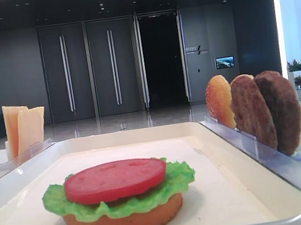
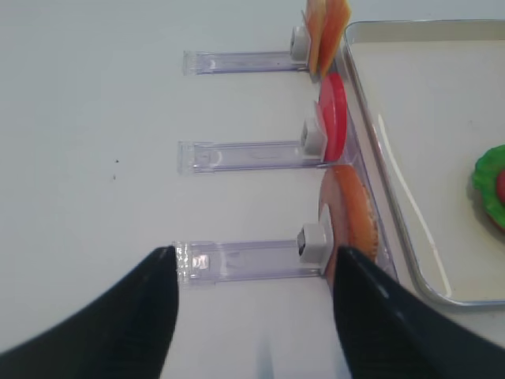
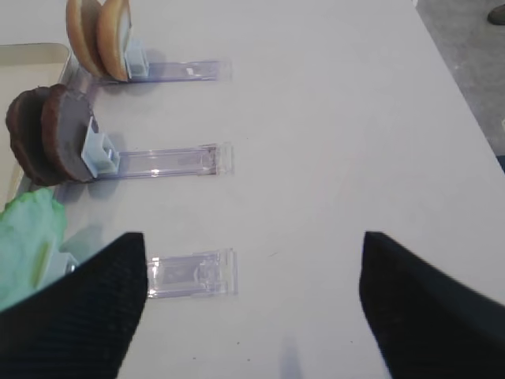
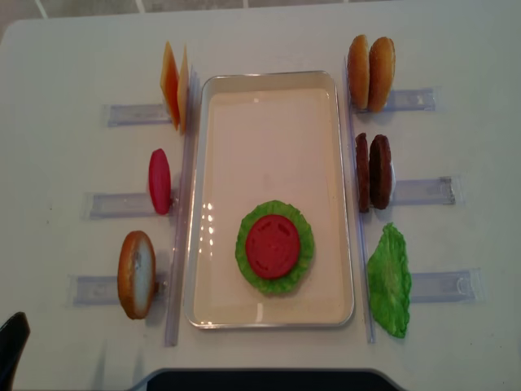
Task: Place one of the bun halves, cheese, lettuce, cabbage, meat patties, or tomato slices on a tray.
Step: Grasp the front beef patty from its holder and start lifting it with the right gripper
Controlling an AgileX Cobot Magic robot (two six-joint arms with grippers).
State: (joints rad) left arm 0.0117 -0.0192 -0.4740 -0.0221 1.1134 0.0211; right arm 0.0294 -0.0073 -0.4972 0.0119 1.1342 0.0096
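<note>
on the tray a bun half, lettuce and tomato slice are stacked; a meat patty, racked just right of the tray, seems next. the right gripper hovers over the tabletop beside that rack, jaws wide and empty. the left gripper hangs left of the tray, also wide and empty.

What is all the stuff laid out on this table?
tray: one, off-white, centre.
stack on the tray: bun half under green lettuce under red tomato slice.
cheese: two pale orange slices, upright in the far left rack.
spare tomato slice: one, red, middle left rack.
spare bun half: one, near left rack.
bun halves: two, golden, far right rack.
meat patties: two, brown, middle right rack.
spare lettuce: one, green, near right rack.
left claw: black, open, above table.
right claw: black, open, above table.
</note>
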